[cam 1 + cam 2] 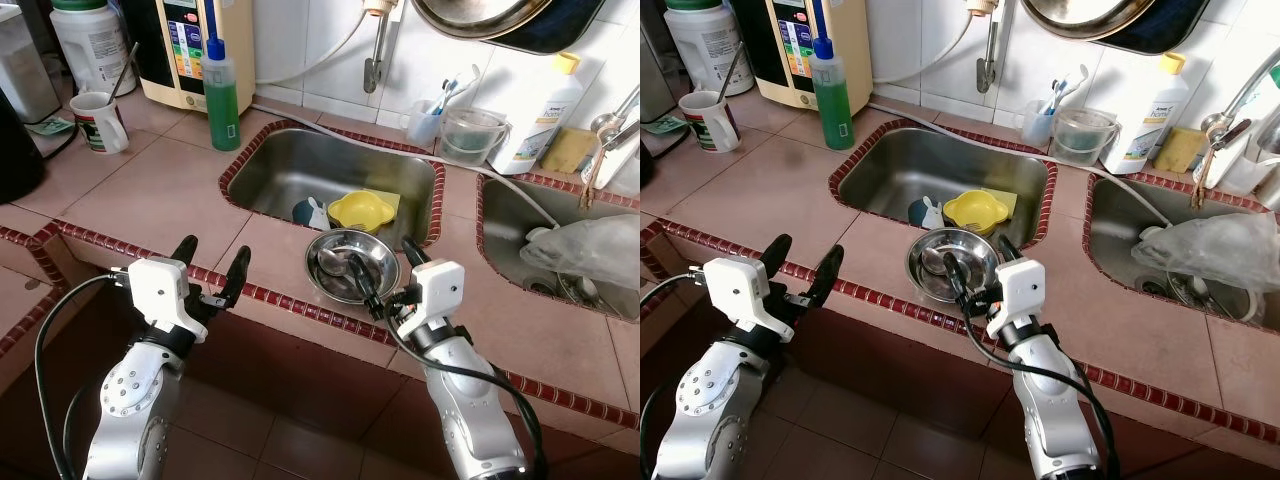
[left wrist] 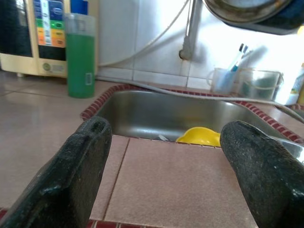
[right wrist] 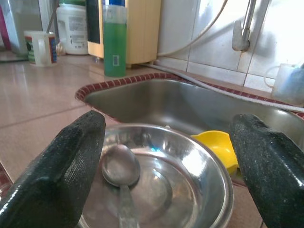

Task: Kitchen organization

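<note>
No wording can be read anywhere on the counter

The cream appliance (image 1: pixel 196 50) carries a panel of coloured blocks, its print too small to read; the green bottle (image 1: pixel 221 95) has a small barcode-like label, unreadable; the white bottle (image 1: pixel 536 112) shows blue print, blurred; the mug (image 1: pixel 99 122) and the white tub (image 1: pixel 93 40) bear illegible markings.
</note>
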